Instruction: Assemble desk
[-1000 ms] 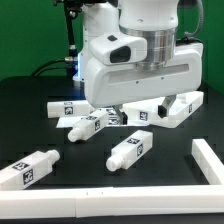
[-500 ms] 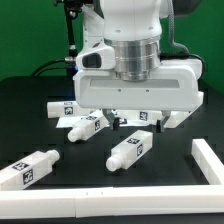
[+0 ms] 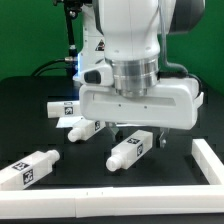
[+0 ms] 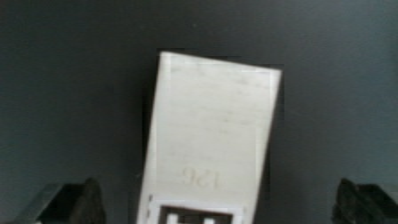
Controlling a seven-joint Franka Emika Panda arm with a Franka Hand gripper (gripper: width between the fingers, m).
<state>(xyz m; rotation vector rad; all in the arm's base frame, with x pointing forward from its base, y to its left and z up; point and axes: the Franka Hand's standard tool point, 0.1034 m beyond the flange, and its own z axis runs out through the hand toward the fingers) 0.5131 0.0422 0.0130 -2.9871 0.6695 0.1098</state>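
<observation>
Wrist view first: your two dark fingers point(image 4: 75, 203) show at the edges of the picture. They are spread wide, with nothing clamped between them and neither one touching anything. Beyond them, a white desk leg point(image 4: 214, 130) lies flat on the dark worktop point(image 4: 71, 90), inside the gap between the fingers and slightly tilted. A black-and-white tag point(image 4: 192, 212) marks the end of it closest to the fingers. The picture is blurred, so you get no finer detail.

In the exterior view, the thing closest to the camera is a white raised border point(image 3: 60, 207). It runs along the front of the worktop point(image 3: 100, 182) and turns back along the exterior view's right. Behind it, on the exterior view's left, the nearest leg point(image 3: 28, 170) lies flat with a tag facing the camera. Farther in, near the centre, the middle leg point(image 3: 130, 150) lies at a slant, also tagged, just below the wide white hand of the arm point(image 3: 130, 40). Behind that, a half-hidden leg point(image 3: 84, 128) pokes out toward the exterior view's left, its other end covered by the hand. Farthest back, the far leg point(image 3: 62, 107) lies close to the half-hidden leg with its tag showing. The arm stands over the centre and blocks whatever lies behind it. The middle leg is the one under the wrist camera.
</observation>
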